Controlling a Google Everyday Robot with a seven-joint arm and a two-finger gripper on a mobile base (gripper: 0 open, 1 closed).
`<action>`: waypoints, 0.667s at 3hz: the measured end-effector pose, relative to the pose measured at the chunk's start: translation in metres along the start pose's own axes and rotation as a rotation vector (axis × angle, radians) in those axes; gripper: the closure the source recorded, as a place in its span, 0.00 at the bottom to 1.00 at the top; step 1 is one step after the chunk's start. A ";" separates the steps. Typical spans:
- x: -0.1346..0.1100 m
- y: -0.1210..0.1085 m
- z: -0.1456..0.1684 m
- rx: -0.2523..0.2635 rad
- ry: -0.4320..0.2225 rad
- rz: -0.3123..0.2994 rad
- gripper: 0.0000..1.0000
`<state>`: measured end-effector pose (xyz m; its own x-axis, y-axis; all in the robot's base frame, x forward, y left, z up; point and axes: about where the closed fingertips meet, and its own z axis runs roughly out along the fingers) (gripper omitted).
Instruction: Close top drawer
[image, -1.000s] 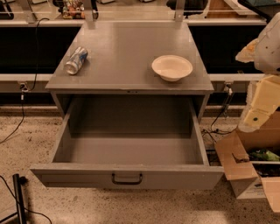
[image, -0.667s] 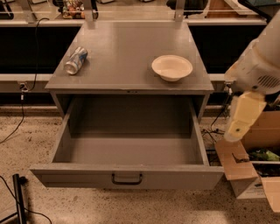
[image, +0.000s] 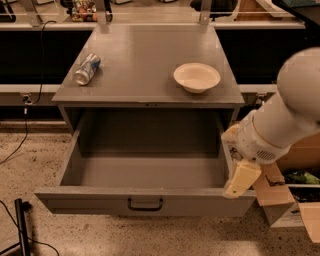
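While the top drawer (image: 150, 172) stands pulled out beneath the worktop's (image: 145, 65) front edge, we see the arm (image: 280, 120) slanting down from the right, the gripper (image: 241, 179) at the drawer's right front corner; whether it is open or closed, we cannot tell.

The drawer (image: 90, 202) is plain grey inside and out, with a dark handle (image: 145, 204). The tabletop (image: 145, 55) is the same grey. Near its left edge lies a silver and blue can (image: 87, 69); near its right edge sits a cream bowl (image: 197, 77). The gripper (image: 241, 178), pale yellow, is at the drawer's front right corner, below a white arm (image: 285, 115). The floor (image: 30, 165) is beige with dark speckles. The box (image: 282, 200) is brown.
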<state>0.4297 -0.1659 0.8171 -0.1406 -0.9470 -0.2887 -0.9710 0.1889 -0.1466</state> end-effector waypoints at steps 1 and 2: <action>-0.018 0.017 0.034 0.022 -0.112 -0.059 0.41; -0.023 0.015 0.035 0.044 -0.129 -0.078 0.64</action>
<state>0.4246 -0.1327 0.7887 -0.0360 -0.9186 -0.3936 -0.9683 0.1295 -0.2135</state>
